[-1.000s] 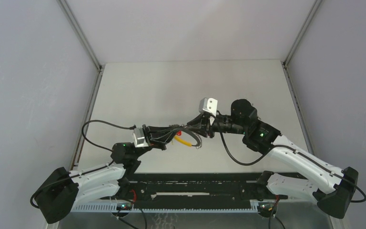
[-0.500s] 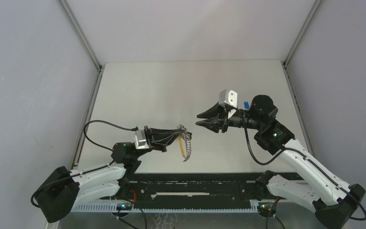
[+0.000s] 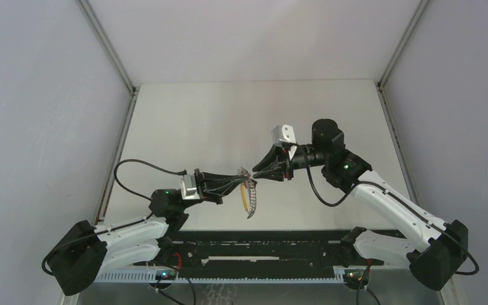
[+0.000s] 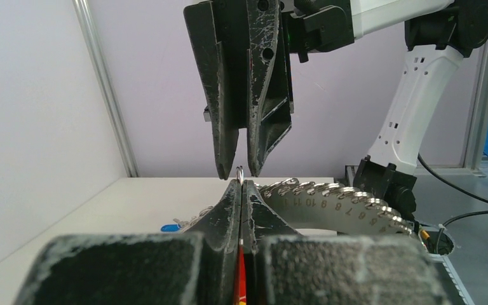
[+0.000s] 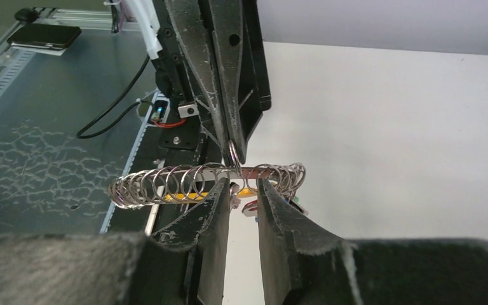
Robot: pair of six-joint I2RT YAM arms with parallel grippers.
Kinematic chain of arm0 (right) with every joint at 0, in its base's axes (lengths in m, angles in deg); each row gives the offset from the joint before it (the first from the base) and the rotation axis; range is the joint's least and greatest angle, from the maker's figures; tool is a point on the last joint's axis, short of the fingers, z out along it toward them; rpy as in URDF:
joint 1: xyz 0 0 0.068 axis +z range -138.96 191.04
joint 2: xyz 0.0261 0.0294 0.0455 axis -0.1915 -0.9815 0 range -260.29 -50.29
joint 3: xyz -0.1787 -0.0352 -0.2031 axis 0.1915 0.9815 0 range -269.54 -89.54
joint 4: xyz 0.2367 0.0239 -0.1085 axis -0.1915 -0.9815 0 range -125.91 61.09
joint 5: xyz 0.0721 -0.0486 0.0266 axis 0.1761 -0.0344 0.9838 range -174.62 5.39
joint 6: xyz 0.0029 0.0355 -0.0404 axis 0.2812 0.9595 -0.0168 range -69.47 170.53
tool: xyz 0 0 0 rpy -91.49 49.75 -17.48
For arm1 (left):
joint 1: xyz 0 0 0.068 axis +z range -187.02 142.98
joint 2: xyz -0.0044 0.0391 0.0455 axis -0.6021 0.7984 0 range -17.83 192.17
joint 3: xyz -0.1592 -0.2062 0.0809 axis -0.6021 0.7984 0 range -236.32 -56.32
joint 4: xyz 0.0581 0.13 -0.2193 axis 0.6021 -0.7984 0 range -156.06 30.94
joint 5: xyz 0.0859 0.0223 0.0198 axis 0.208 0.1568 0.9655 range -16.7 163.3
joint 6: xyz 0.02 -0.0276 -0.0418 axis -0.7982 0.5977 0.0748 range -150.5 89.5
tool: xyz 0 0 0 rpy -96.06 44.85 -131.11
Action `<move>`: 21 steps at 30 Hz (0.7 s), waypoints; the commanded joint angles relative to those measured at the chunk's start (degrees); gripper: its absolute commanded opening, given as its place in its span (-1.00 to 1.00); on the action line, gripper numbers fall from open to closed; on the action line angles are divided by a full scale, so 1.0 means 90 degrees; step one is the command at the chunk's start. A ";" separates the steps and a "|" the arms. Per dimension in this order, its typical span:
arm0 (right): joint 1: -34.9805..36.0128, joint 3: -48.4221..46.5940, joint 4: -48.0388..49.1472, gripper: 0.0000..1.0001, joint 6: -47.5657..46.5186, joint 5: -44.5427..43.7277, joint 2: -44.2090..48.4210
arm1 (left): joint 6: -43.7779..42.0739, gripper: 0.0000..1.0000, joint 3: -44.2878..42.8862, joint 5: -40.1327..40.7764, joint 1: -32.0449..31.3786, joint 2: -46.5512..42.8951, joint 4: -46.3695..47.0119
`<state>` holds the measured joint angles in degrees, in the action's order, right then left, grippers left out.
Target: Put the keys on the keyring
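The keyring (image 3: 250, 197) is a curved metal strip strung with many split rings (image 5: 190, 181). It hangs from my left gripper (image 3: 244, 173), which is shut on one small ring (image 4: 239, 171) at its tips. Yellow (image 5: 248, 192) and red (image 5: 252, 204) pieces dangle under the strip. My right gripper (image 3: 257, 173) meets the left one tip to tip. Its jaws stand a little apart, one fingertip (image 4: 227, 166) on each side of that small ring, with nothing clamped. A blue-headed key (image 4: 170, 227) lies on the table beyond the left fingers, in the left wrist view only.
The white table (image 3: 229, 121) is walled in on the left, right and back. A black rail (image 3: 260, 244) with the arm bases runs along the near edge. A black cable (image 3: 136, 166) loops off the left arm.
The right gripper drew back to the right, then returned to the left gripper's tips. The keyring swung from lying across to hanging down below the left gripper.
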<state>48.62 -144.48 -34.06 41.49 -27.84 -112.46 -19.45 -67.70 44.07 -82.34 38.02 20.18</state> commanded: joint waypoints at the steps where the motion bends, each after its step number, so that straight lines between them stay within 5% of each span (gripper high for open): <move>1: -0.0016 -0.0332 0.0145 -0.56 -0.0253 0.0499 -0.0041 | 0.0076 -0.99 -0.0389 -0.0108 0.0035 -0.0072 0.0521; 21: 0.0199 -0.0624 -0.0496 -0.70 -0.0864 0.0669 -0.0400 | 0.0193 -1.00 -0.0483 -0.0170 0.0026 -0.0138 0.0531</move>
<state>50.09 -147.45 -37.54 36.18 -22.97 -115.57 -18.93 -67.72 42.82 -82.34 37.98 20.18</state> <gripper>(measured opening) 0.152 0.006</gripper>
